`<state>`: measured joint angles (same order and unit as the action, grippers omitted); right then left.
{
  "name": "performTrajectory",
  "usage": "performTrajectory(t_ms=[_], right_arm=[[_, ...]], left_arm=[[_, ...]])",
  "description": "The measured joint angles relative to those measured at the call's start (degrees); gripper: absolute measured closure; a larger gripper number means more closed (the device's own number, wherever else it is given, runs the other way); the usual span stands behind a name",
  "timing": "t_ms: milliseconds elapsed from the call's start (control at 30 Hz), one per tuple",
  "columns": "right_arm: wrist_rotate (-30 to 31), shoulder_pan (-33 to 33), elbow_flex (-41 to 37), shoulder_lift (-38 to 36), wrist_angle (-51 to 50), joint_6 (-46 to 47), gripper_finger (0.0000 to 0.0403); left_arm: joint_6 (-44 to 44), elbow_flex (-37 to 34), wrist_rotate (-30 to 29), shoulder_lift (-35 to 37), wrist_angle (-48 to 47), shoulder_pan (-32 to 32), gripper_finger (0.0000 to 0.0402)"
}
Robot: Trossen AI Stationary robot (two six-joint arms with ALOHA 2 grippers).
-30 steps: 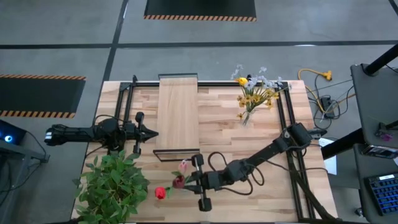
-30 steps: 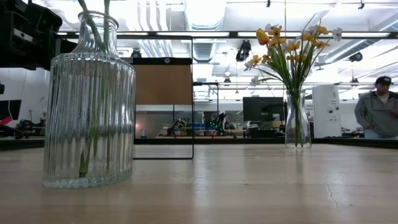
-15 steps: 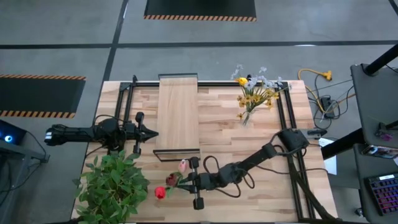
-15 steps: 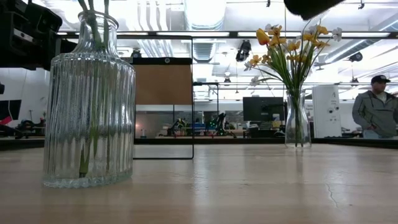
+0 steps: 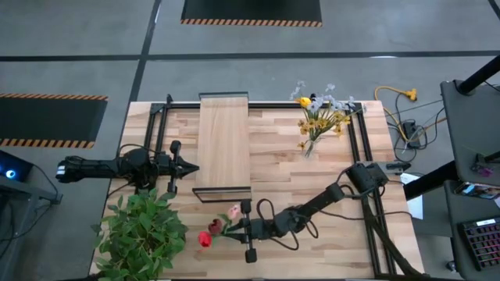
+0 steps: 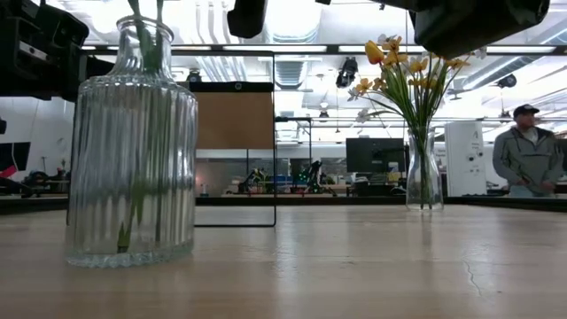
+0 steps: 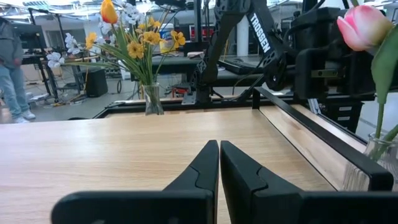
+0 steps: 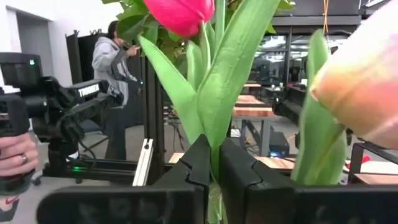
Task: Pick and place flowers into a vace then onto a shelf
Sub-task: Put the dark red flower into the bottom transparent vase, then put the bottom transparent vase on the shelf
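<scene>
Right hand (image 5: 234,228) pinches the tulip stems (image 8: 214,93), seemingly above the ribbed vase (image 6: 133,151); left hand (image 7: 219,163) closed, empty.

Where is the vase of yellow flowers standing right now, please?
In the high view, the vase of yellow flowers stands at the table's far right corner, right of the shelf, well away from both arms.

the ribbed vase (image 6: 133,151) is clear glossy glass; table (image 5: 312,179) and shelf (image 5: 223,140) are pale matt wood.
</scene>
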<state>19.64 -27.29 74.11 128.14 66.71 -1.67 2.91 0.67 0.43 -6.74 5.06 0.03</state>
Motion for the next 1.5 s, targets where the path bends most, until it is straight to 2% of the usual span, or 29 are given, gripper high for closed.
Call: performTrajectory(t_ms=[100,233,533,633,733,867,1100,1500], right_arm=[[0.0,-0.1,0.0,0.0,-0.2,0.0,0.0379],[-0.2,-0.3,0.0,0.0,-1.3,-0.8,0.0341],[0.2,-1.4,0.1,-1.9,-5.5,-5.6,0.02],[4.2,-2.9,0.1,-5.3,-12.7,-8.7,0.0161],[10.4,-4.5,0.1,-9.1,-26.1,-6.6,0.0138],[13.6,-5.6,0.1,-12.8,-42.5,5.7,0.0133],[13.6,-5.7,-0.4,-12.8,-54.4,18.3,0.0153],[13.3,-3.2,-2.3,-6.7,-40.9,18.3,0.0151]], left_arm=[[0.0,0.0,0.0,0.0,0.0,0.0,0.0402],[0.0,0.0,0.0,0.0,0.0,0.0,0.0402],[0.0,0.0,0.0,0.0,0.0,0.0,0.0402],[0.0,0.0,0.0,0.0,0.0,0.0,0.0402],[0.0,0.0,0.0,0.0,0.0,0.0,0.0402],[0.0,0.0,0.0,0.0,0.0,0.0,0.0402],[0.0,0.0,0.0,0.0,0.1,0.0,0.0402],[0.0,0.0,0.0,0.0,0.0,0.0,0.0402]])
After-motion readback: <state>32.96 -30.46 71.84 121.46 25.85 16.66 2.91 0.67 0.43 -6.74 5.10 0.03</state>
